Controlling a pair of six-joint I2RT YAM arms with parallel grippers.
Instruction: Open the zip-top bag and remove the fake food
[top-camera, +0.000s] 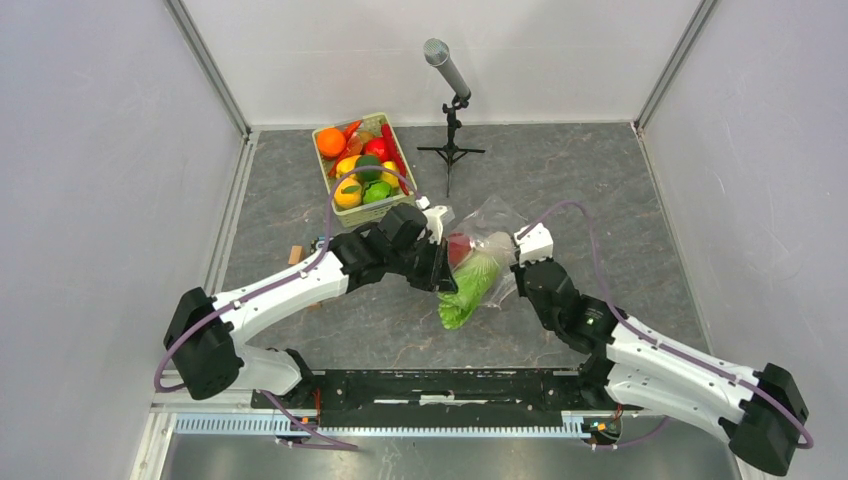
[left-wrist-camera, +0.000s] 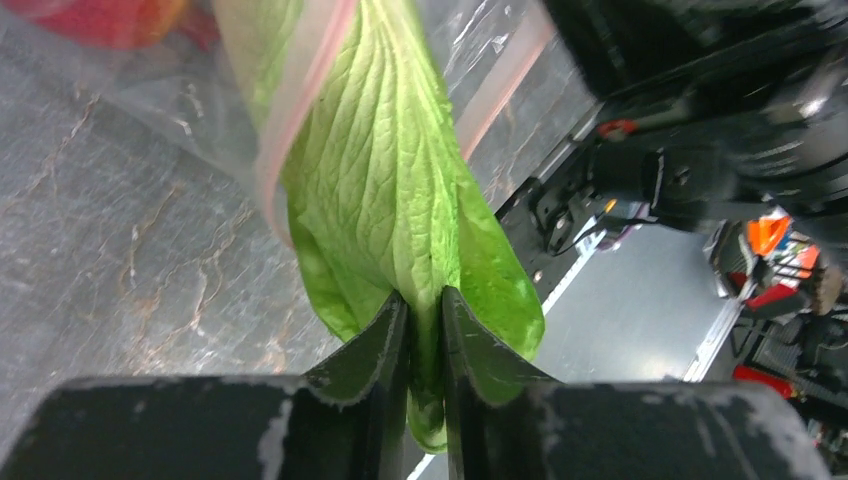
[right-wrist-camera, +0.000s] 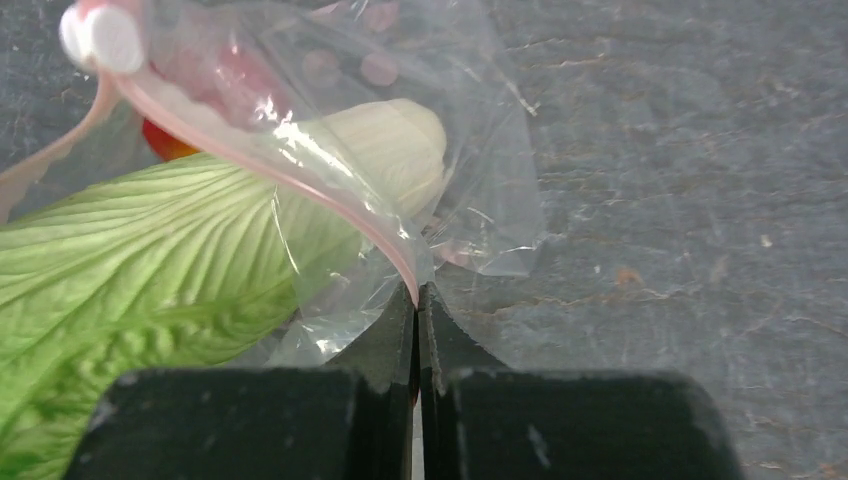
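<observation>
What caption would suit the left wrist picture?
Left hand pinching the green leafy plastic cabbage partly out of the clear zip-top bag.

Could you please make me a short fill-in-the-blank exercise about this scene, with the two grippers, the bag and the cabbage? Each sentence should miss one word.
1. The left gripper is shut on the ____ leafy end of the cabbage, not on its white end.
2. The right gripper pinches the ____ zip strip of the zip-top bag.
3. The cabbage sticks partly ____ of the bag's mouth.
4. In the top view, the microphone stands to the ____ of the basket.

Missing words: green; pink; out; right.
</observation>
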